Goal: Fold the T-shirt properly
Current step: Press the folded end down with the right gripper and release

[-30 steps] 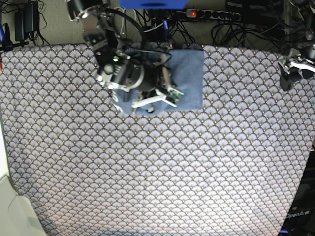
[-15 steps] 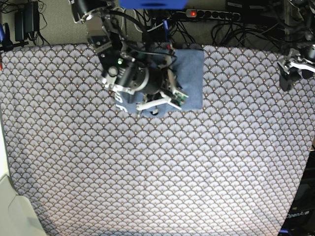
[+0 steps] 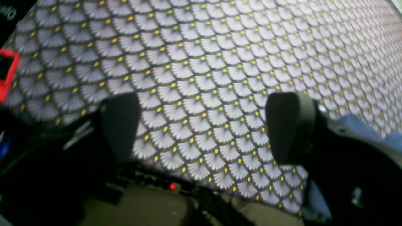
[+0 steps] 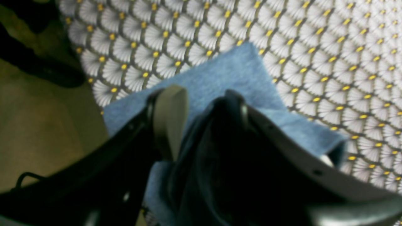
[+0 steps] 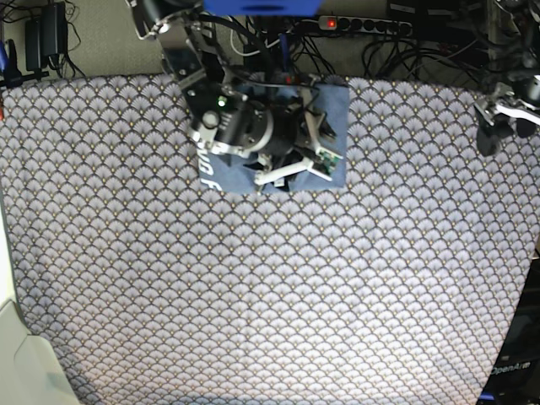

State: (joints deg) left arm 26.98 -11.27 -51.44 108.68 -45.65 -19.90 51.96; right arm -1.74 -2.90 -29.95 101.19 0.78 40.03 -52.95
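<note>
The T-shirt [image 5: 333,126] lies folded into a small blue block at the far edge of the scallop-patterned table covering [image 5: 270,287], near the power strip [image 5: 363,24]. The right gripper [image 4: 201,100] sits right over the T-shirt. Its fingers [image 4: 169,116] are a little apart, with blue cloth bunched between them; whether they squeeze it, I cannot tell. The left gripper [image 3: 207,125] is far off to the side, over bare covering, wide open and holding nothing.

Folded slate-blue cotton T-shirt [image 5: 333,114] lies at far centre of scallop-patterned grey table covering [image 5: 270,287]; right gripper [image 5: 291,173] over it, apparently touching.
</note>
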